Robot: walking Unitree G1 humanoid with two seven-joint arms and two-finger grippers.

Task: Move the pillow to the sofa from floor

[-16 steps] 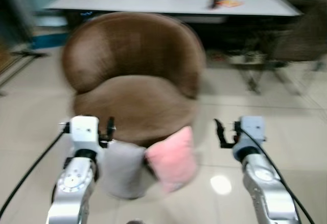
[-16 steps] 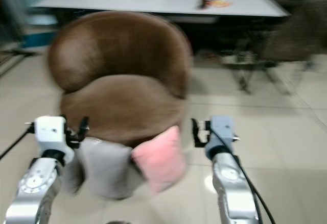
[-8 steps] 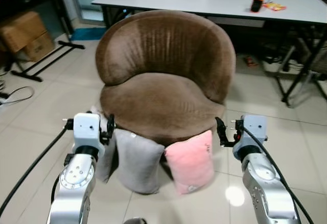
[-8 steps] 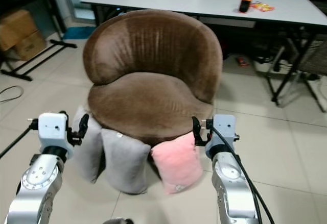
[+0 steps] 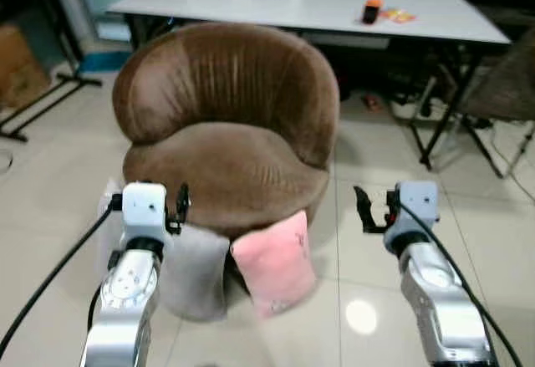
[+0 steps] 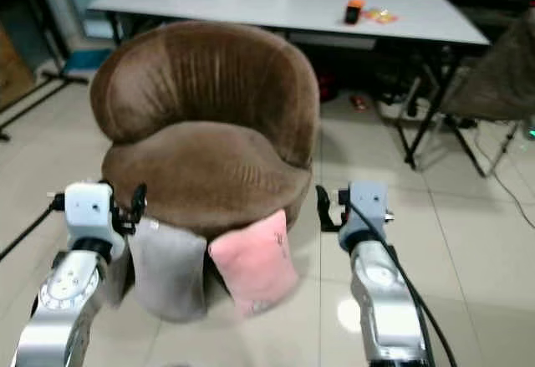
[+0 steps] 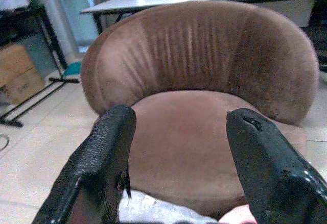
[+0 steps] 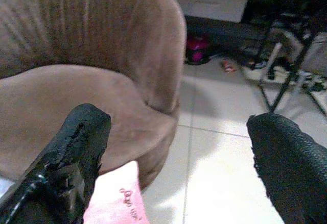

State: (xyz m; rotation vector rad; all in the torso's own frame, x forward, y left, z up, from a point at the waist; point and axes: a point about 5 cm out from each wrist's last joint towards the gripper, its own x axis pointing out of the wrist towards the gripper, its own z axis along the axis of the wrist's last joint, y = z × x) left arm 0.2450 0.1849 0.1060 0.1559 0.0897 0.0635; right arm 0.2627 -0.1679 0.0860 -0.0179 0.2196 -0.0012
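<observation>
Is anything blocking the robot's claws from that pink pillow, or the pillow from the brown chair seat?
Nothing visible does. The pink pillow leans on the floor against the chair front, beside a grey pillow. Both the left gripper and the right gripper hang open above, with only air between. The seat is bare.

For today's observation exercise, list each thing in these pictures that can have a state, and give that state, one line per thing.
Pink pillow: on the floor, leaning against the sofa's base.
Grey pillow: on the floor, propped against the sofa beside the pink one.
Brown sofa: seat bare.
Left gripper: open, holding nothing, facing the seat.
Right gripper: open, holding nothing, to the right of the pink pillow.
Table: small orange item resting on it.
</observation>
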